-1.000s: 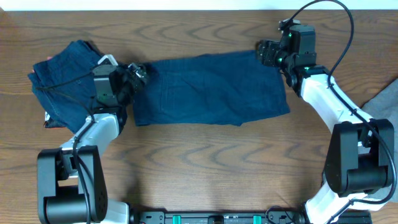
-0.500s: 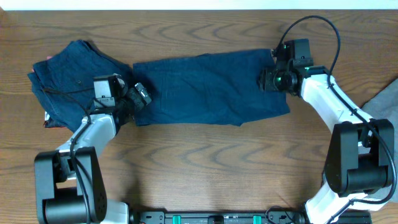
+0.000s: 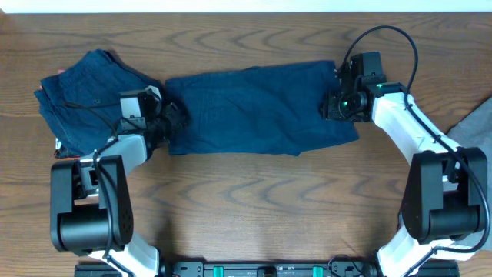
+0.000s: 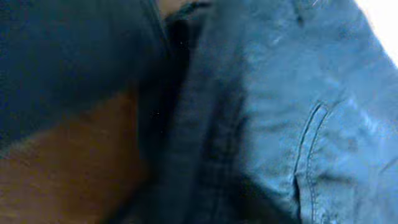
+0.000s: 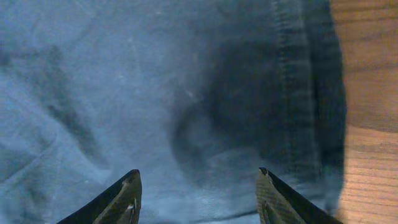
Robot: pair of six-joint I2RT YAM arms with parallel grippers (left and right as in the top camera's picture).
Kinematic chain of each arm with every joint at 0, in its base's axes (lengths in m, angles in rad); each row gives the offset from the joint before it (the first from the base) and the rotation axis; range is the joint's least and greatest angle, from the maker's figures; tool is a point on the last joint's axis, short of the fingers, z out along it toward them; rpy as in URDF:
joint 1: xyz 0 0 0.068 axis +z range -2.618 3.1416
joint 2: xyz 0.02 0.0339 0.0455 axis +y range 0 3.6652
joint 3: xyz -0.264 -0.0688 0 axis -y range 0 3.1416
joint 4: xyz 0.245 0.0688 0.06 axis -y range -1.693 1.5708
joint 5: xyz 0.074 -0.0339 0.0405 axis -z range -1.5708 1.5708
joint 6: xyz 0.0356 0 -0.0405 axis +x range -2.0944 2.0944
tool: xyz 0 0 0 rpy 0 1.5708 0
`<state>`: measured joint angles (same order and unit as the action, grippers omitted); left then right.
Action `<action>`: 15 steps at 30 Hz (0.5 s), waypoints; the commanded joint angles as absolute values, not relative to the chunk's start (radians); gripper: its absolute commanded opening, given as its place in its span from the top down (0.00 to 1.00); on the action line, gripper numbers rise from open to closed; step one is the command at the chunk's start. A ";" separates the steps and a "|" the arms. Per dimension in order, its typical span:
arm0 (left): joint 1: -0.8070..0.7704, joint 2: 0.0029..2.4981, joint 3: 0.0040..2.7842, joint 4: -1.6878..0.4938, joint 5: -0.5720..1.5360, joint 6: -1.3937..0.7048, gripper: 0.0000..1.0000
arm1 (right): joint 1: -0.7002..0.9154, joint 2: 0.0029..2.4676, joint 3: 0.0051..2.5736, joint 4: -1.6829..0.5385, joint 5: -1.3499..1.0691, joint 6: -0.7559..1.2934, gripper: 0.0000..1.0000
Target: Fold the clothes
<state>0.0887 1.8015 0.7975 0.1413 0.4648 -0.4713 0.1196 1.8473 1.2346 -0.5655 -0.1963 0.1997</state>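
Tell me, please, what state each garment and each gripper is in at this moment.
spread shorts: laid out flat in the middle, lightly wrinkled.
pile of shorts: stacked at the left, edges uneven.
grey garment: at the right edge, mostly out of frame.
left gripper: at the spread shorts' left edge; partly open; whether closing or still cannot be told.
right gripper: open, fingers apart above the spread shorts' right end.

Pose: left arm (image 3: 115, 154) bent at the elbow, left pincer (image 3: 172, 119) low and turned toward the right; its jaws partly open, any motion of them unreadable, wrist view blurred. Right arm (image 3: 407, 123) stretched forward and inward, right pincer (image 3: 336, 105) pointing down, fingers (image 5: 127, 196) spread wide apart.
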 commanded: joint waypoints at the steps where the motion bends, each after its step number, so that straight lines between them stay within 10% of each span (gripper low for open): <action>1: 0.077 1.837 0.776 0.121 0.549 -0.464 0.94 | 0.140 1.794 1.240 -0.569 -0.211 0.180 0.46; 9: 0.078 1.684 0.792 -0.046 0.621 -0.437 0.94 | 0.171 1.778 1.245 -0.577 -0.453 0.036 0.90; 15: 0.078 1.402 0.822 -0.284 0.619 -0.419 0.94 | 0.252 1.789 1.242 -0.619 -0.453 0.021 0.94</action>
